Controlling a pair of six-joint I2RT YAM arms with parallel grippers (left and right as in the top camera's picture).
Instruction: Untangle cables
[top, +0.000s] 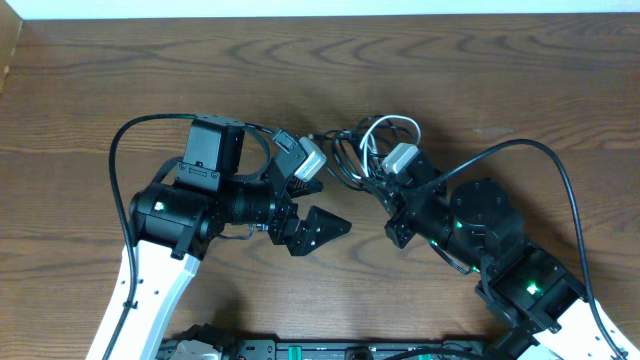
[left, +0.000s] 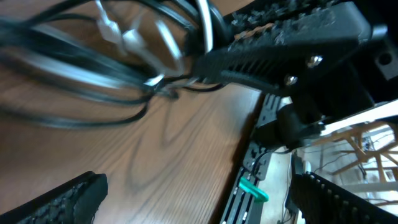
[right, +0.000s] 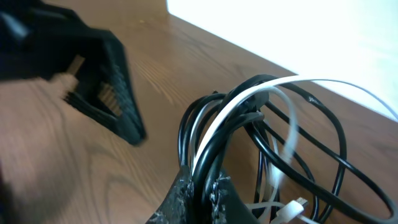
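The cables (top: 362, 148) are a tangle of thin black and white loops held up above the wooden table, between the two arms. My right gripper (top: 378, 182) is shut on them: in the right wrist view its fingertips (right: 214, 196) pinch a bunch of black and white strands of the cables (right: 249, 118), and a white plug end (right: 292, 208) lies beside them. My left gripper (top: 318, 205) stands wide open just left of the tangle, touching nothing. In the left wrist view the cables (left: 118, 68) lie ahead, and bare table shows between the fingers (left: 68, 199).
The wooden table (top: 300, 70) stretches back to a white wall edge. A black rail with a green clip (left: 255, 190) runs along the table's near edge. Thick black leads (top: 120, 160) arch from both arms. The right arm's finger (left: 280, 43) fills the top of the left wrist view.
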